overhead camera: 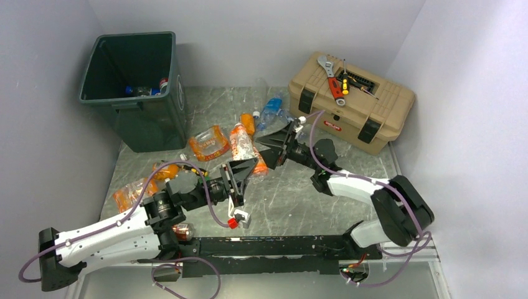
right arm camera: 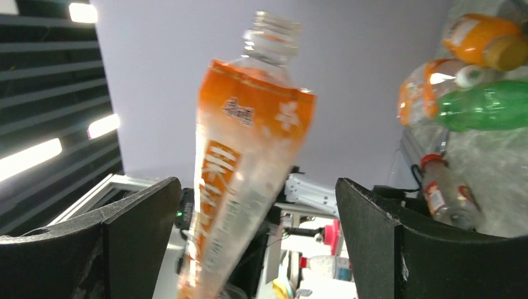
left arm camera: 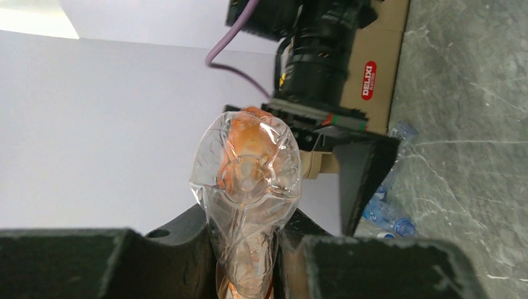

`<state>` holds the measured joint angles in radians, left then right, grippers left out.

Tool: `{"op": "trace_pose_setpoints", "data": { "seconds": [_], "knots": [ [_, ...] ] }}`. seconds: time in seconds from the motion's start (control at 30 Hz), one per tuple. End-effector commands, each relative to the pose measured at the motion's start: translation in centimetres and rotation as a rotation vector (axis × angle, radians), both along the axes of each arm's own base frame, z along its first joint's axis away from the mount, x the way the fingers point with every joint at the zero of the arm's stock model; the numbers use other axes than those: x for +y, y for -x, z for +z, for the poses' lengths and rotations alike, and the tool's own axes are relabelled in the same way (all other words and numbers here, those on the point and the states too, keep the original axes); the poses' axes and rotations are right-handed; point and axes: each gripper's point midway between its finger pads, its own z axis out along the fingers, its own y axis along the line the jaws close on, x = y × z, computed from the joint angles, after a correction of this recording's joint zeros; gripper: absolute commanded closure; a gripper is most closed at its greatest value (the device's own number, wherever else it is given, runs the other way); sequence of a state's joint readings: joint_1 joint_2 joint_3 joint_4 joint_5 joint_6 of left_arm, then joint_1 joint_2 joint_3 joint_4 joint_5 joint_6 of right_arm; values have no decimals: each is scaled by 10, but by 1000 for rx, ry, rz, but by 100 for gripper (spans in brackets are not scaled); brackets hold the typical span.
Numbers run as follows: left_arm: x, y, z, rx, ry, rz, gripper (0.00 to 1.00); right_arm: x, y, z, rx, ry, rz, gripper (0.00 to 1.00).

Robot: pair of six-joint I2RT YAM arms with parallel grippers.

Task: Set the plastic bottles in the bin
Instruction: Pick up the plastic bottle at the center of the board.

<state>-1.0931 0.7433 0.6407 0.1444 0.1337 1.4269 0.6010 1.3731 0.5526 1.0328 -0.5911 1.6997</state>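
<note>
The left tool (left arm camera: pixel 246 249) is clamping a crumpled bottle (left arm camera: pixel 249 168), clear with an orange tint. In the left wrist view the bottle's long axis is running straight out ahead of the tool, so only its rounded end is showing, pointing toward the right tool (left arm camera: pixel 361 180) and the toolbox (left arm camera: pixel 380 56) beyond it.

The right tool (right arm camera: pixel 258 184) is standing wide open. In its wrist view an orange-labelled bottle (right arm camera: pixel 249 156) is rising between the fingers (right arm camera: pixel 137 237) and touching neither. Its capless neck is pointing away from the tool and leaning to one side. I cannot tell whether it is the same bottle the left tool is holding.

From above, the orange-labelled bottle (overhead camera: pixel 241 144) is lying between the left tool (overhead camera: pixel 248 167) and the right tool (overhead camera: pixel 271 144). Its long axis is slanting from beyond the left tool's tip back toward that tool. The grip itself is hiding behind the black fingers there.

Only the overhead view is showing the bin (overhead camera: pixel 155 118), well off to the left tool's far left, with a few bottles (overhead camera: pixel 146 90) lying in its bottom. Only the right wrist view is showing a green bottle (right arm camera: pixel 485 106) and a small red-capped bottle (right arm camera: pixel 445 193) on the desk (right arm camera: pixel 498 162), outside its right-hand finger.
</note>
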Motion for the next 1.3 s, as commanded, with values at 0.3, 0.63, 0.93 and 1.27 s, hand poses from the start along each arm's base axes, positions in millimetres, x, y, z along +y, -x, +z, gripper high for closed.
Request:
{"op": "trace_pose_setpoints", "data": {
  "seconds": [0.3, 0.63, 0.93, 1.27],
  "knots": [
    [-6, 4, -3, -61, -5, 15, 100, 35, 26, 58, -102, -222, 217, 34],
    [-3, 6, 0, 2, 39, 15, 55, 32, 25, 59, -113, -254, 214, 62],
    [6, 1, -8, 189, 71, 61, 1, -11, -11, 65, -39, -192, 57, 62],
    [33, 6, -5, 522, 201, 127, 1, -58, 24, 86, 384, 37, -50, 62]
  ]
}}
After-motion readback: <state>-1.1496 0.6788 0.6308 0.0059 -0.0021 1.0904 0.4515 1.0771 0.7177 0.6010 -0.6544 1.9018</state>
